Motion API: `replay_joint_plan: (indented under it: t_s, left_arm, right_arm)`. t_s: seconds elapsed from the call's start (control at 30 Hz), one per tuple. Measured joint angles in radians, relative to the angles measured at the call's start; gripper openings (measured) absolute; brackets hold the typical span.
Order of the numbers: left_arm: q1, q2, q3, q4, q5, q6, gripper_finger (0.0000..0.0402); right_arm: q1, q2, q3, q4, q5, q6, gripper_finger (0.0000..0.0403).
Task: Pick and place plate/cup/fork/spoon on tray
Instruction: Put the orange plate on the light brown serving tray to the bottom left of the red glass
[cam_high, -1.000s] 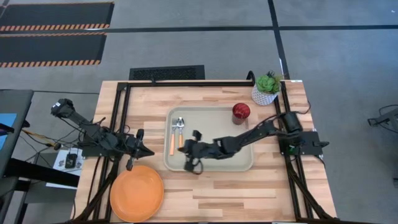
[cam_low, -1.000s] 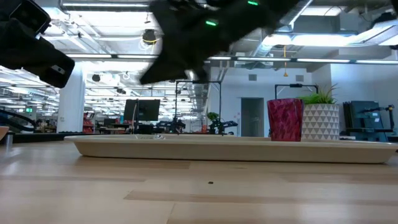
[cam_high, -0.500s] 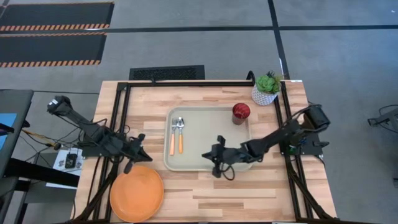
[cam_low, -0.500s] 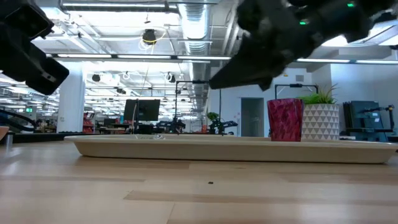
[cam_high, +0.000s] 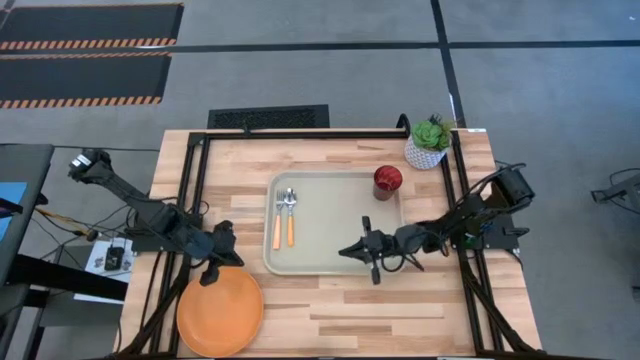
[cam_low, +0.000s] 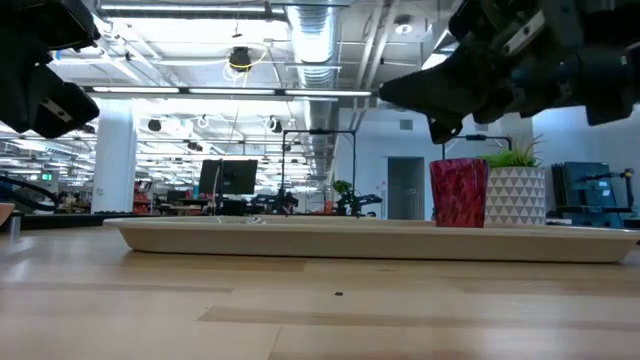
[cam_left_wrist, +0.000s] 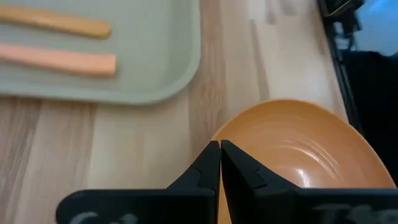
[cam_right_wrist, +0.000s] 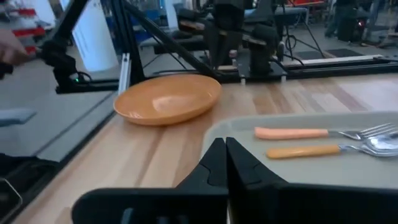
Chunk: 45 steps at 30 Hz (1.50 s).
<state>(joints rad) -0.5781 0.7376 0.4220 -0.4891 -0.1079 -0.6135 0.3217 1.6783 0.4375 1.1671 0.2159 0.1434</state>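
Observation:
The beige tray (cam_high: 335, 262) lies mid-table. On its left part lie the fork (cam_high: 277, 225) and, right of it, the spoon (cam_high: 290, 222). The dark red cup (cam_high: 387, 181) stands upright in the tray's far right corner. The orange plate (cam_high: 220, 310) lies flat on the table at the near left, off the tray. My left gripper (cam_high: 212, 272) is shut and empty above the plate's far rim (cam_left_wrist: 249, 124). My right gripper (cam_high: 343, 251) is shut and empty above the tray's near right part, pointing toward the table's left.
A white pot with a green plant (cam_high: 430, 140) stands on the table just beyond the tray's far right corner. Bare wood lies between the tray and the table's near edge, right of the plate. A black frame runs along the table's sides.
My right gripper has drawn back toward the table's right edge, from over the tray's near left part to its near right part, staying shut. My left gripper has gone toward the table's near edge, to the plate's far rim.

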Motion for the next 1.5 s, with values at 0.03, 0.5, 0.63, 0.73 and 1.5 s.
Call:
replay_joint_plan:
  t_s: [0.03, 0.5, 0.63, 0.73, 1.5]
  left_arm:
    - [0.0, 0.018, 0.02, -0.025, 0.0, -0.018, 0.0002]
    - [0.052, 0.264, 0.138, -0.268, 0.132, -0.153, 0.012]
    - [0.104, 0.323, 0.138, -0.269, 0.141, -0.096, 0.0151]
    - [0.143, 0.356, 0.138, -0.255, 0.189, -0.054, 0.0163]
    - [0.169, 0.438, 0.085, -0.191, 0.364, 0.063, 0.0058]
  right_arm:
    - [-0.01, 0.0, -0.004, 0.001, -0.014, -0.009, 0.0004]
    - [-0.172, -0.015, -0.004, -0.02, -0.301, -0.076, 0.0014]
    - [-0.211, -0.015, -0.004, -0.021, -0.384, -0.072, 0.0016]
    - [-0.212, -0.015, -0.004, -0.023, -0.4, -0.065, 0.0015]
    - [-0.192, -0.015, -0.004, -0.022, -0.4, -0.062, 0.0019]
